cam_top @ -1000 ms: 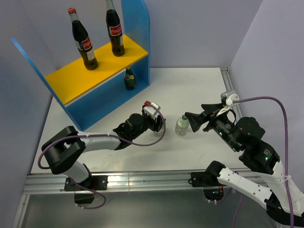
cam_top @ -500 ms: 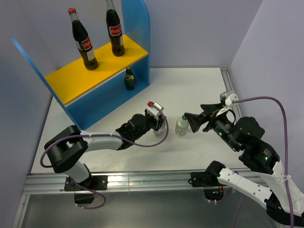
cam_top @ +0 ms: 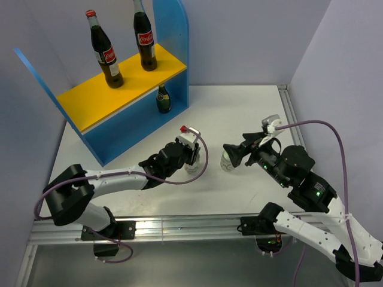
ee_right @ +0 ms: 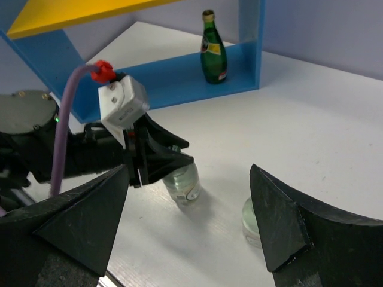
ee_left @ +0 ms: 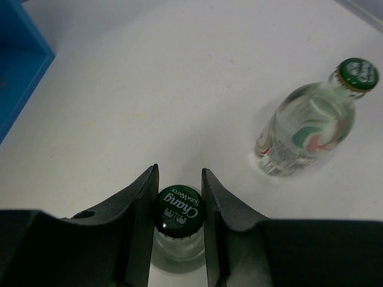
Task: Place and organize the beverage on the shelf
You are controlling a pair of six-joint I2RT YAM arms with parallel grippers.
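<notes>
Left gripper (ee_left: 179,182) is clamped on the green cap of a small clear bottle (ee_left: 179,210), one finger pressed to each side, mid-table (cam_top: 239,107) toward the near edge. Its base looks to be just off the surface. Right gripper (ee_right: 188,179) hangs wide apart, holding nothing, just beside the second clear bottle (ee_left: 308,128).

Trouble spots, as I read it: that's a pinch on the cap alone, so a lift could let the bottle swing or slip. The arms are close together, so either one could tip the free bottle.

On the shelf (cam_top: 119,89), two cola bottles (cam_top: 103,51) stand on the top board and a green bottle (cam_top: 163,98) below at its right end.

The gripped cap reads "Chang Soda Water", the cola labels "Coca-Cola". Other print is too small.
</notes>
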